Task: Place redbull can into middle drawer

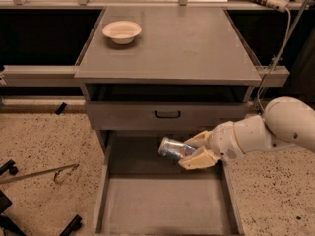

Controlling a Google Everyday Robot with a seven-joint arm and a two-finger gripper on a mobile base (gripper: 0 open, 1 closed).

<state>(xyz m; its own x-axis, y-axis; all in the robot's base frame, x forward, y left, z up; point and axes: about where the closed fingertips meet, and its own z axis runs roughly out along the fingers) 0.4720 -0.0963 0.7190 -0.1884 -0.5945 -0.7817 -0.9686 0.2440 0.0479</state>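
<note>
Pinching the redbull can point(172, 148) on its side in the gripper point(186, 154), reaching in from the right above the far end of the pulled-out middle drawer point(167, 203); carrying step seemingly near done, lowering and release likely next.

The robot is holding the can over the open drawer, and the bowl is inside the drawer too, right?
Not quite. The camera view shows the bowl on the cabinet top, not in the drawer. The rest is right: the gripper holds the redbull can over the open middle drawer.
</note>
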